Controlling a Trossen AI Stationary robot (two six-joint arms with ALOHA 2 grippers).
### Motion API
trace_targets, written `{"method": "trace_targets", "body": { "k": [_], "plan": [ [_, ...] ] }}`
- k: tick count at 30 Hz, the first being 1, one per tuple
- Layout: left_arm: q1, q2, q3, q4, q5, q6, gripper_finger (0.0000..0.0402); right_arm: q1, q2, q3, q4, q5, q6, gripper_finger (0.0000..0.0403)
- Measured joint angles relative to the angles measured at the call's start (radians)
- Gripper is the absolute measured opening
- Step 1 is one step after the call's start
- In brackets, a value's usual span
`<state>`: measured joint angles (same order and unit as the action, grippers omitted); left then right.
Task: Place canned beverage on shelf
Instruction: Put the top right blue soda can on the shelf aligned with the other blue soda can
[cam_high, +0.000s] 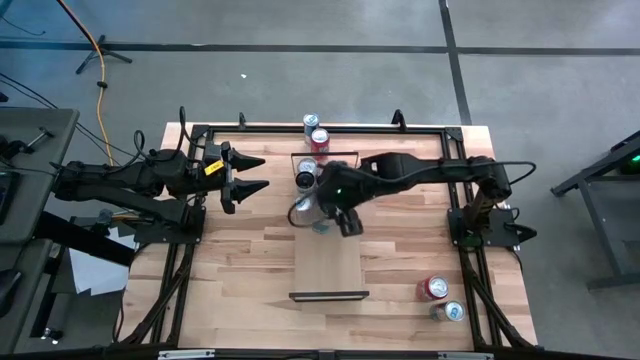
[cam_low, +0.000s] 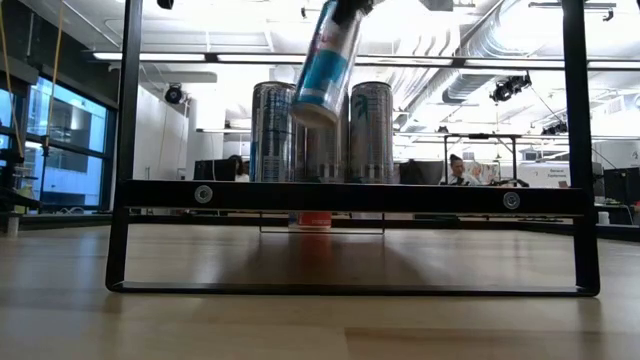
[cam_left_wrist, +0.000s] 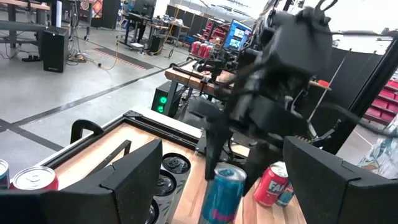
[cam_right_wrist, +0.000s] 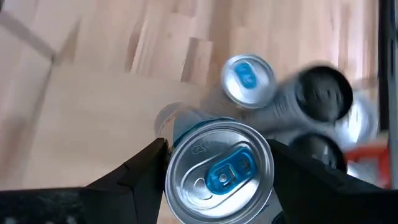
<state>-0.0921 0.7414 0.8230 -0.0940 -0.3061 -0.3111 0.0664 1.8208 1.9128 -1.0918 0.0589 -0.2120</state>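
My right claw (cam_right_wrist: 217, 163) is clamped on a blue-and-silver can (cam_right_wrist: 219, 169), one finger on either side of its top rim, and I can see the blue tab facing the wrist camera. From the low camera the can (cam_low: 327, 62) hangs tilted in the air above the shelf (cam_low: 350, 197), clear of the plank's surface. Looking down from above, the right claw (cam_high: 330, 208) sits over the far half of the shelf (cam_high: 328, 262), the pale plank with a black rail at each short end lying along the middle of the bench (cam_high: 250, 260). Other tall cans (cam_low: 370, 132) stand upright on the shelf just behind the held one, close together. Two more cans (cam_high: 316, 132) stand at the bench's far edge, and another pair (cam_high: 438, 298) at its near right corner. My left claw (cam_high: 250, 174) waits over the bench's far left part, fingers apart and holding nothing.
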Motion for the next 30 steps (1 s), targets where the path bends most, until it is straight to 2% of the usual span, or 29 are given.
{"method": "trace_targets", "body": {
  "k": [5, 8, 16, 22, 30],
  "plan": [
    [0.000, 0.000, 0.000, 0.000, 0.000, 0.000, 0.0294, -0.010, 0.002, 0.004, -0.011, 0.002, 0.362, 0.0234],
    [0.000, 0.000, 0.000, 0.000, 0.000, 0.000, 0.0294, -0.010, 0.016, 0.004, -0.038, 0.007, 0.468, 0.0234],
    [0.000, 0.000, 0.000, 0.001, 0.000, 0.000, 0.0294, 0.006, 0.076, 0.004, -0.085, 0.114, 0.574, 0.0234],
    [0.000, 0.000, 0.000, 0.001, 0.000, 0.000, 0.0294, 0.006, 0.106, 0.004, -0.096, 0.179, 0.574, 0.0234],
    [0.000, 0.000, 0.000, 0.001, 0.000, 0.000, 0.0294, 0.006, 0.119, 0.004, -0.098, 0.189, 0.571, 0.0234]
  ]
}}
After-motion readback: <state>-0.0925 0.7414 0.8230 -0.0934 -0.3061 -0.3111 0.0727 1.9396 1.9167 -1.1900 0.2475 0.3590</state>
